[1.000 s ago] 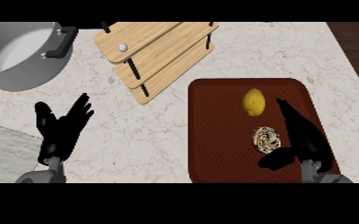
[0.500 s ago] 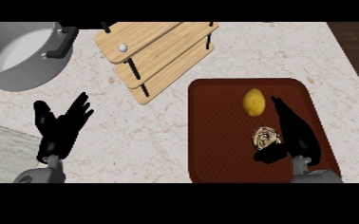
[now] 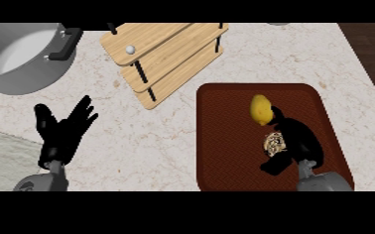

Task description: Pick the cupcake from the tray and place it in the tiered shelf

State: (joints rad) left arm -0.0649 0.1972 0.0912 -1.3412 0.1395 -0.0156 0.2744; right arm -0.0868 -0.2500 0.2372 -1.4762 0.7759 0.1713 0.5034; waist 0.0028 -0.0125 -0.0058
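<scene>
On the dark red tray (image 3: 219,129), the cupcake (image 3: 275,142) sits partly wrapped by the right hand (image 3: 299,140).

Its pale, swirled round top shows between the black fingers and thumb, which curl round it from the right. A smooth yellow lemon (image 3: 259,109) lies just beyond it on the tray's finely textured, rounded-corner surface. Up-left on the speckled stone counter (image 3: 168,144) stands the tiered shelf (image 3: 164,54), stepped light wooden boards on thin black posts. A grey metal pot (image 3: 29,54) sits far left. The left hand (image 3: 62,131) rests open, fingers spread, near the lower left.
</scene>
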